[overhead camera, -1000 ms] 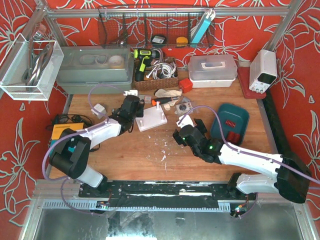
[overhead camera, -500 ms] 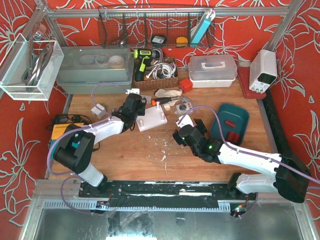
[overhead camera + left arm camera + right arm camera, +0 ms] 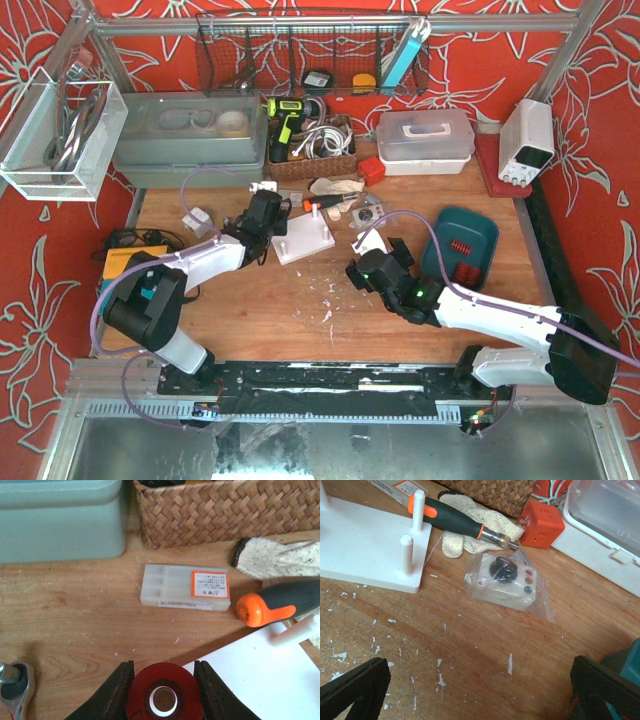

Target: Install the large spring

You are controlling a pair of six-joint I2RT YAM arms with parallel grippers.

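Note:
My left gripper (image 3: 164, 695) is shut on a red coiled spring (image 3: 165, 680), seen end-on, with a white ring and a dark centre inside it. It hangs at the far left corner of the white peg base (image 3: 260, 675). In the top view the left gripper (image 3: 268, 222) is at the left edge of that base (image 3: 305, 240). In the right wrist view the base (image 3: 365, 545) carries upright white pegs (image 3: 406, 552). My right gripper (image 3: 477, 690) is open wide and empty over bare wood, to the right of the base (image 3: 365, 262).
An orange-and-black screwdriver (image 3: 455, 522) lies on a cloth behind the base. A bagged white part (image 3: 505, 582) and a red cube (image 3: 542, 525) lie nearby. A small labelled plastic box (image 3: 185, 586), wicker basket (image 3: 225, 507), grey-green bin (image 3: 60, 520), ratchet (image 3: 15, 690) and teal tray (image 3: 460, 245) surround the work area.
My left gripper has barely moved, still holding the red spring. The right arm has barely moved.

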